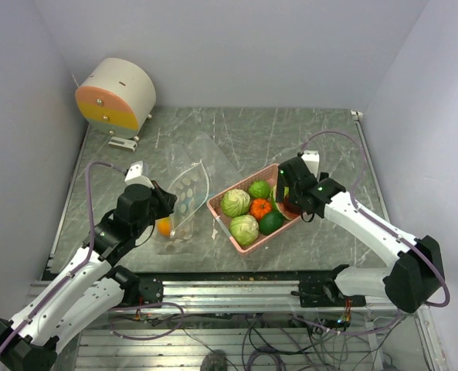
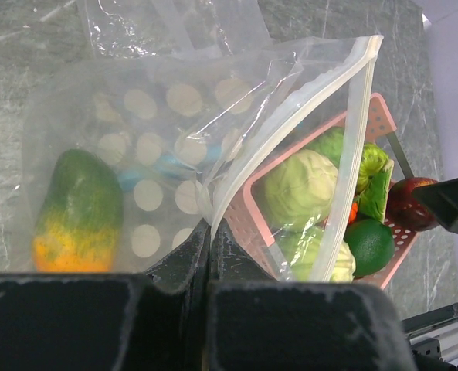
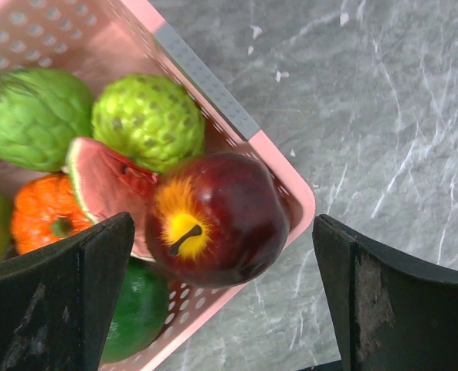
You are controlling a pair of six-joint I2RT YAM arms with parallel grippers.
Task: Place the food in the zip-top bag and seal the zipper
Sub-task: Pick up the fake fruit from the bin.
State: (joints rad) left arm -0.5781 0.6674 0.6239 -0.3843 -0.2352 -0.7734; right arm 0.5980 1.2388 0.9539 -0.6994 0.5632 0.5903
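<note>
The left jaws are pinched shut on a lip of the zip-top bag [image 2: 159,147], clear, crinkly film printed with pale round dots. Its zipper [image 2: 351,154] runs as a thin pale strip along the gaping mouth. Inside lies one smooth green-to-orange fruit [image 2: 78,209]. The bag rests toward the near left of the tabletop [image 1: 290,139], its mouth edge just beside the pink tray [image 3: 205,85].

The right jaws stand wide open on either side of a glossy red apple [image 3: 221,216] and apart from it. The apple sits in the tray's corner against the perforated wall. Packed behind it are a watermelon wedge [image 3: 109,182], two bumpy green fruits [image 3: 147,120] [image 3: 32,116], a ribbed orange piece [image 3: 47,212] and a smooth dark green ball [image 3: 140,309]. Two pale cabbages [image 1: 235,202] [image 1: 244,229] fill the tray's other end.

The tray lies askew near the middle of the near edge – grey marbled stone shows past its corner. A round cream-and-orange drum [image 1: 117,94] stands at the far left corner.
</note>
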